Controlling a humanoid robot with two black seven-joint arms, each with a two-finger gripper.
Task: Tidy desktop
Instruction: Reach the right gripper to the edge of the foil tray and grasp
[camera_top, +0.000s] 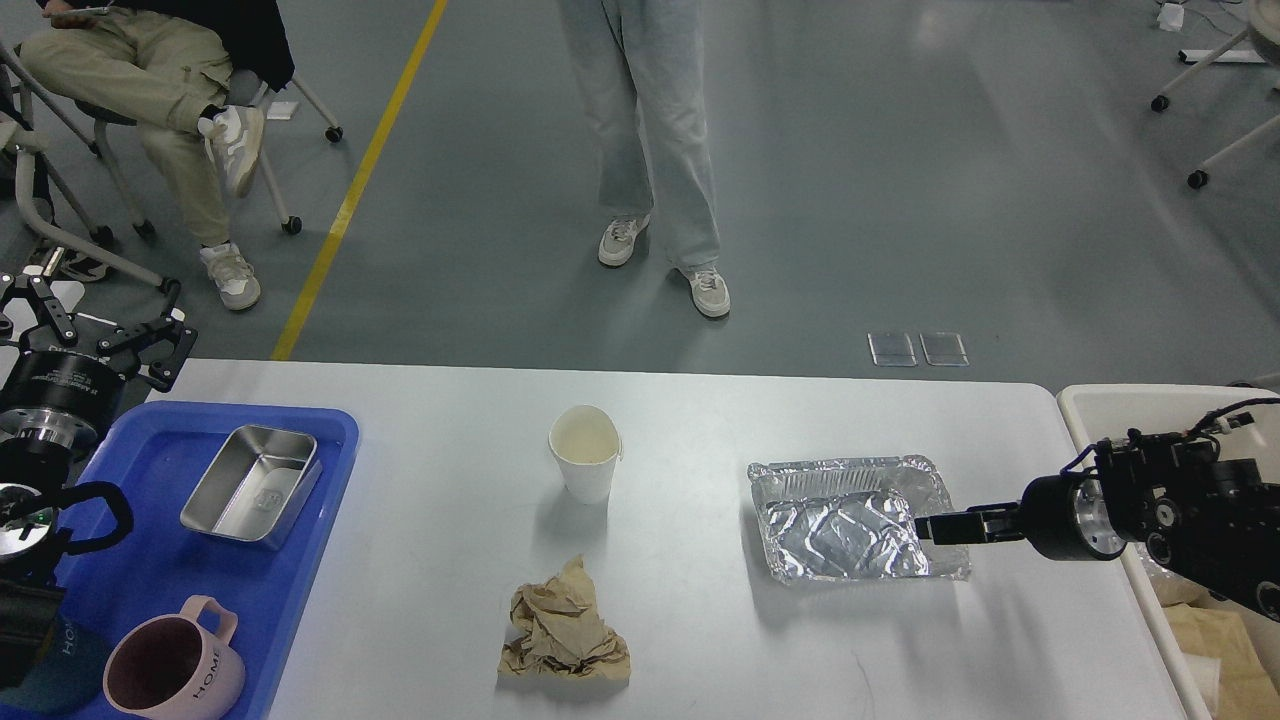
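The pale grey-white desktop (700, 640) carries a white paper cup (585, 452), a crumpled brown paper wad (565, 632) and an empty foil tray (840, 520). My left gripper (95, 325) is open and empty, held high beyond the table's far left corner, above the blue tray's (290, 600) back edge. My right gripper (935, 527) reaches in from the right, its tip over the foil tray's right end. It is seen side-on as one dark bar, so I cannot tell its fingers apart or whether it touches the foil.
The blue tray at the left holds a steel container (250, 485) and a pink mug (170, 665). An off-white bin (1150, 415) with trash stands at the table's right end. A person stands beyond the far edge, and another sits at the far left.
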